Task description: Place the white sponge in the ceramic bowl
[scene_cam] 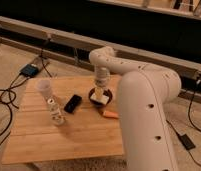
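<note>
floor: pale, smooth floor (9, 60), evenly lit in warm, dim light.
table: low wooden table (44, 135) of light planks, mid-room.
back: long pale rail (59, 39) running across the room, dark wall (144, 25) behind it.
left floor: black cables (4, 100) looping beside the table; small dark box (30, 70) near the rail.
right floor: black adapter (186, 141) on a cable.
</note>
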Motion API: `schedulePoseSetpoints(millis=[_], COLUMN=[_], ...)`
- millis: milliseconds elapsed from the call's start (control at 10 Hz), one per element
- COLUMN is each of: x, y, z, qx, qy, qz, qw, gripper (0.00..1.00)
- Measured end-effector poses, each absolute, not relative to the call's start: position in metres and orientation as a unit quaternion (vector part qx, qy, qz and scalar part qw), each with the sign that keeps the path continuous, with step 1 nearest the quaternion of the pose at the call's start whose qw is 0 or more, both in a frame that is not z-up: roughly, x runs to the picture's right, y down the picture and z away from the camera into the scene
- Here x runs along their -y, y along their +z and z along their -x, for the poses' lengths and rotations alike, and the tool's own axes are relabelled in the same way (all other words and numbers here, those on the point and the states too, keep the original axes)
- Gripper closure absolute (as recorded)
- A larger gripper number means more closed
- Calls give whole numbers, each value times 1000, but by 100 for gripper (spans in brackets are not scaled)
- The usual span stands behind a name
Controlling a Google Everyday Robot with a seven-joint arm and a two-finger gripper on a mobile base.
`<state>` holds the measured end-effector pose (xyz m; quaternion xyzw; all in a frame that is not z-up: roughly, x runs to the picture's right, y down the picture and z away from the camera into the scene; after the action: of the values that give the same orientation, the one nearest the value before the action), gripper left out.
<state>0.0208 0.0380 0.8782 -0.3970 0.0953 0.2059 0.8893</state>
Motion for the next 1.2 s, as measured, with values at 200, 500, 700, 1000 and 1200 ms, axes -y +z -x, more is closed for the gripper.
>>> schedulePoseSetpoints(millis=[200,500,700,1000,1200], x=[-30,-9,7,22,22], y=[878,874,870,866,867], z=[-14,7,33,74,69], qx=[-90,-75,-54,-25,-28], qy=[195,167,128,71,72], qz=[390,372,356,340,340], qw=[895,910,924,937,937], gripper=[24,24,24,24,24])
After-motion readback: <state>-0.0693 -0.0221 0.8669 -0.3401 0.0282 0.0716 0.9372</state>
